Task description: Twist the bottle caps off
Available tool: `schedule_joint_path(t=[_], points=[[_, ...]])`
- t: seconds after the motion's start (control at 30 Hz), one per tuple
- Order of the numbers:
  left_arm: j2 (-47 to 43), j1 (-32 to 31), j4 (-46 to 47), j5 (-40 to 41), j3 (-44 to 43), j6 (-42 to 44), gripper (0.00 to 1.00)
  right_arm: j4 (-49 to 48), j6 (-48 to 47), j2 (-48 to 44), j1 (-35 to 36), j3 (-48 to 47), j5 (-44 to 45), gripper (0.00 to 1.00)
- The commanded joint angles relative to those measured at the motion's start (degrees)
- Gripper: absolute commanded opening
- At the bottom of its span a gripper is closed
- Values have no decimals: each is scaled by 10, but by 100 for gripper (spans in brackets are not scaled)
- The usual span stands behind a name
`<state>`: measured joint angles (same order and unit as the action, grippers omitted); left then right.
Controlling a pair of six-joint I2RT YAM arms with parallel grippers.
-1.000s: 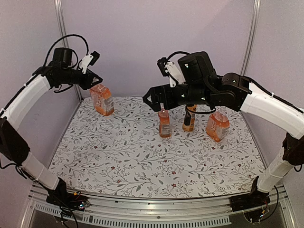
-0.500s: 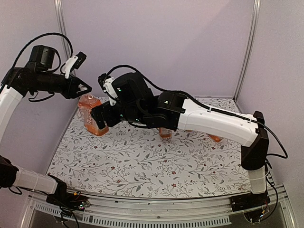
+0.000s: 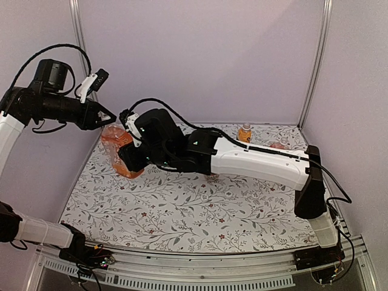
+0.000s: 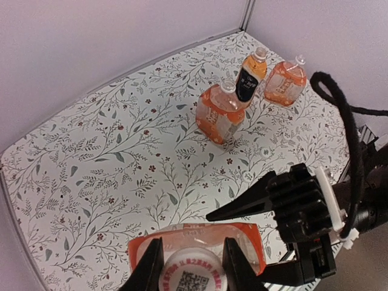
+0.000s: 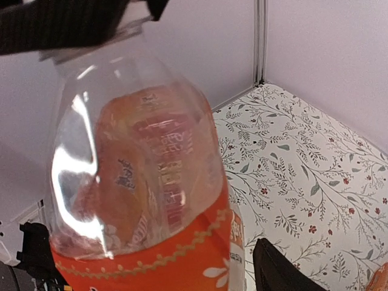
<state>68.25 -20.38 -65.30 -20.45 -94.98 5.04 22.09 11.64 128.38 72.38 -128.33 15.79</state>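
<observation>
My left gripper (image 4: 193, 267) is shut on the white bottle cap (image 4: 193, 276) of a square bottle of orange drink (image 3: 115, 140) at the far left of the mat. My right gripper (image 3: 128, 162) reaches across, with its jaws on either side of that bottle's body (image 5: 139, 182). One black finger (image 5: 282, 270) shows just right of the label; I cannot make out whether it touches. Three other capped bottles stand at the far right: a flat one (image 4: 220, 112), a dark-labelled one (image 4: 250, 76) and another flat one (image 4: 285, 82).
The right arm (image 3: 254, 160) stretches low across the middle of the floral mat (image 3: 182, 206), hiding part of the bottle group behind it. Walls close in at the back and on both sides. A metal rail (image 3: 200, 260) runs along the near edge.
My right arm has swung left from the bottle group to the bottle under my left gripper, and its jaws have narrowed round the body. The left gripper and bottle shifted slightly left.
</observation>
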Motion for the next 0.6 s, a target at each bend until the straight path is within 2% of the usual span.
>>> schedule_joint_path(t=[0.0,0.1,0.13,0.2,0.23,0.27,0.37,0.47,0.53,0.57], points=[[0,-7,-18,-19,-18,-8,0,-4,18,13,-13,-15,-39,51],[0,-8,-18,-26,-20,-5,0,-5,20,6,-14,-9,-58,46],[0,-8,-18,-30,-20,-1,7,-8,20,3,-14,-5,-67,44],[-3,-8,-18,-36,-25,8,61,-21,19,-8,-13,9,-88,42],[-6,-7,-18,-34,-29,14,84,-29,19,-19,-14,20,-100,42],[-10,-7,-22,-33,-40,23,97,-39,18,-28,-14,32,-115,42],[-22,-5,-44,-52,-101,73,100,-84,9,-77,-14,87,-181,41],[-57,-5,-51,-117,-135,145,100,-154,3,-140,-12,160,-263,39],[-98,-5,-25,-148,-106,155,99,-198,-3,-177,-10,206,-280,30],[-122,-4,-2,-151,-77,139,99,-200,-4,-190,-9,218,-247,22]])
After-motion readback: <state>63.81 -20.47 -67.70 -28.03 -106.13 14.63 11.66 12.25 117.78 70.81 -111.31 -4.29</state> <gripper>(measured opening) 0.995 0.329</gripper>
